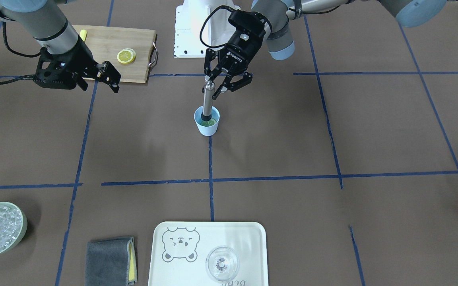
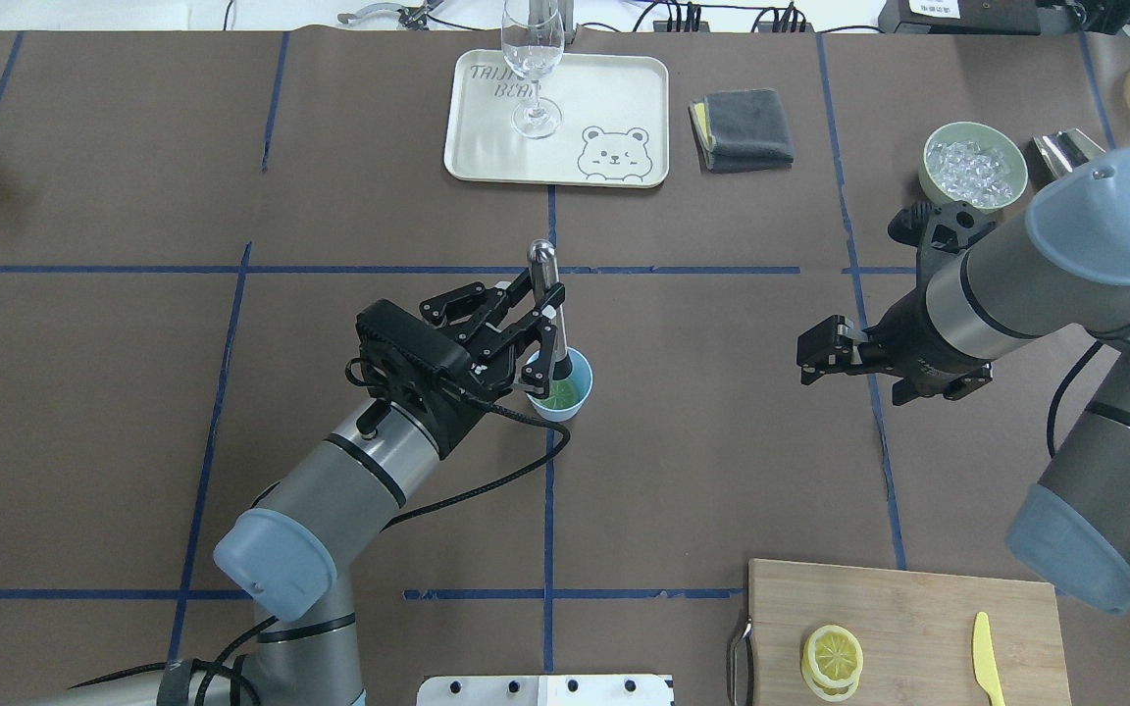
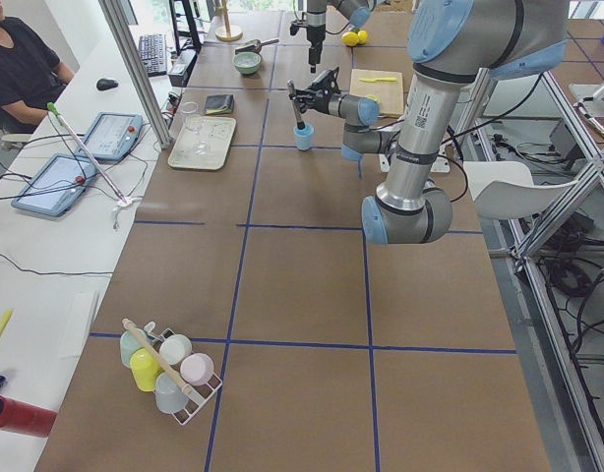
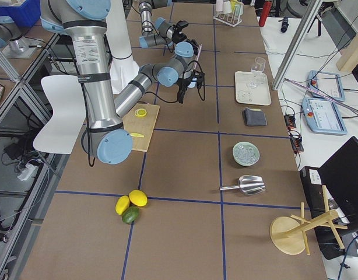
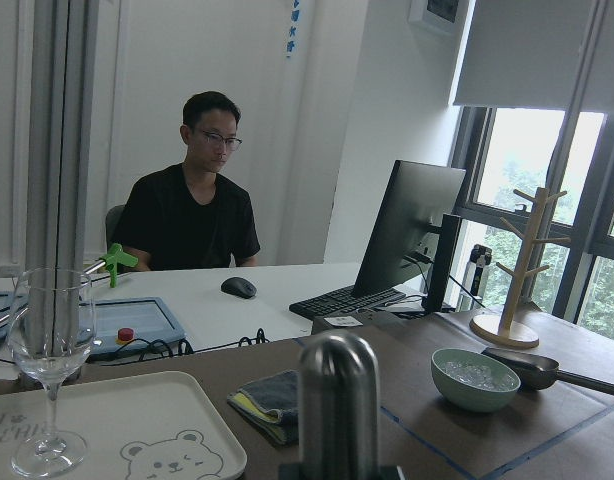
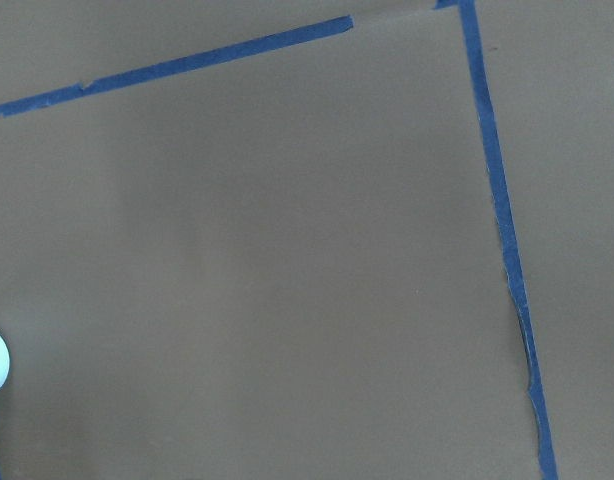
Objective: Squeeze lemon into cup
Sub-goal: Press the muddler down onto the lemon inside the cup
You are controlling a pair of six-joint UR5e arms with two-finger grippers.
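The light-blue cup (image 1: 207, 128) stands mid-table with green stuff inside and a metal muddler (image 1: 208, 99) upright in it. My left gripper (image 1: 214, 88) is closed on the muddler's upper shaft; it also shows in the overhead view (image 2: 538, 335) beside the cup (image 2: 577, 404). The lemon slices (image 1: 126, 56) lie stacked on a wooden cutting board (image 1: 105, 43), also seen from overhead (image 2: 832, 655). My right gripper (image 1: 109, 76) hovers open and empty near the board's edge, well apart from the lemon and cup.
A yellow plastic knife (image 2: 987, 672) lies on the board. A bear tray (image 1: 249, 246) holds a clear glass (image 1: 222, 263). A grey cloth (image 1: 109, 260) and a pale green bowl (image 1: 21, 234) of ice sit on the operators' side.
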